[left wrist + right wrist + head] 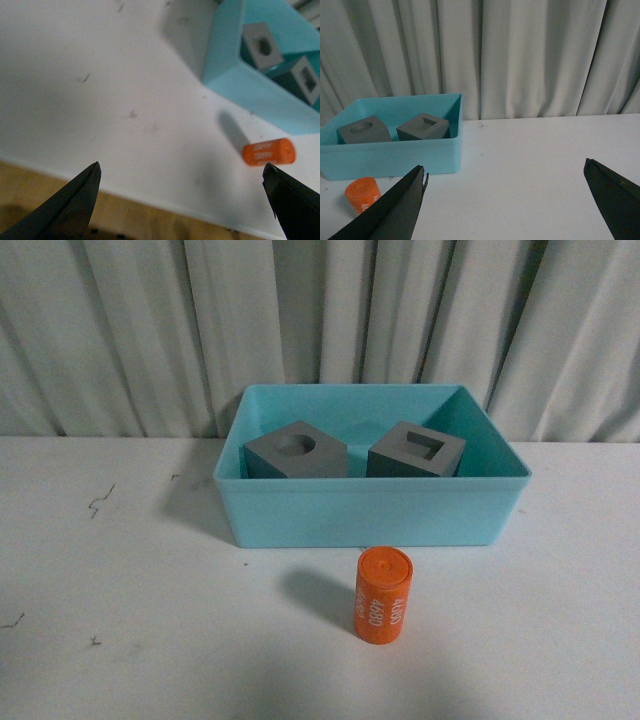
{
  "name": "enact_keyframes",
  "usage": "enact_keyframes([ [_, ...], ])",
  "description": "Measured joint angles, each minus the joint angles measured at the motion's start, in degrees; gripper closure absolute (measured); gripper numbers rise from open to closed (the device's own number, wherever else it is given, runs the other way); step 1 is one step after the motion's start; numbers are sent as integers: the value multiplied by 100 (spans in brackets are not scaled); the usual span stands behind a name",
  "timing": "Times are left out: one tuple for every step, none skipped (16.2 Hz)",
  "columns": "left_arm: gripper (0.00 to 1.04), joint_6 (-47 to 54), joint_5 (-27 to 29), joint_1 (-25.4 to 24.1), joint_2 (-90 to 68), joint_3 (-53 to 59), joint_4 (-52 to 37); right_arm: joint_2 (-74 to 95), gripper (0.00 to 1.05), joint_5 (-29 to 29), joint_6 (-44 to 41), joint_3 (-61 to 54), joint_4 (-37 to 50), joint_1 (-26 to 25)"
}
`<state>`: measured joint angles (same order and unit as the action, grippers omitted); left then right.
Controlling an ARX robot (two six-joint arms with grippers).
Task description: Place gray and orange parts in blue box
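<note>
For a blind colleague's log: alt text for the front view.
An orange cylinder with digits stands upright on a white table in front of a light blue box holding a gray cube with a round recess and a gray cube with a rectangular recess. Pale curtains hang behind.

— How is the left pincer [180,166] set?
— It is held wide open. Two dark, tapered fingers [75,205] are seen far apart, and nothing is gripped between them. It is angled down over the worktop [100,75], clear of the surface.
— And the right pincer [504,165]?
— The same spread is shown: its dark fingers [390,215] are widely parted and nothing is clasped. It is pointed nearly level across the worktop.
</note>
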<state>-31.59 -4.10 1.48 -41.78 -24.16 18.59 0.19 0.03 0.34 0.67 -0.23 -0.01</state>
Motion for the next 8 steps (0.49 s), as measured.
enact_keyframes([
  [7, 2, -173, -402, 938, 308, 785, 0, 6, 0, 0, 0, 0, 0],
  [7, 11, -444, -973, 1816, 452, 1403, 0, 6, 0, 0, 0, 0, 0],
  [7, 26, -640, -1445, 2214, 452, 1263, 0, 6, 0, 0, 0, 0, 0],
  [7, 57, -658, -1707, 2173, 426, 1268, 0, 6, 0, 0, 0, 0, 0],
  [7, 66, -682, -1779, 2118, 437, 1266, 0, 6, 0, 0, 0, -2, 0],
  [7, 90, -691, -1829, 2127, 437, 1193, 0, 6, 0, 0, 0, 0, 0],
  [7, 109, -686, -1851, 2133, 437, 1189, 0, 6, 0, 0, 0, 2, 0],
  [7, 151, -699, -1856, 2135, 439, 1141, 0, 6, 0, 0, 0, 0, 0],
])
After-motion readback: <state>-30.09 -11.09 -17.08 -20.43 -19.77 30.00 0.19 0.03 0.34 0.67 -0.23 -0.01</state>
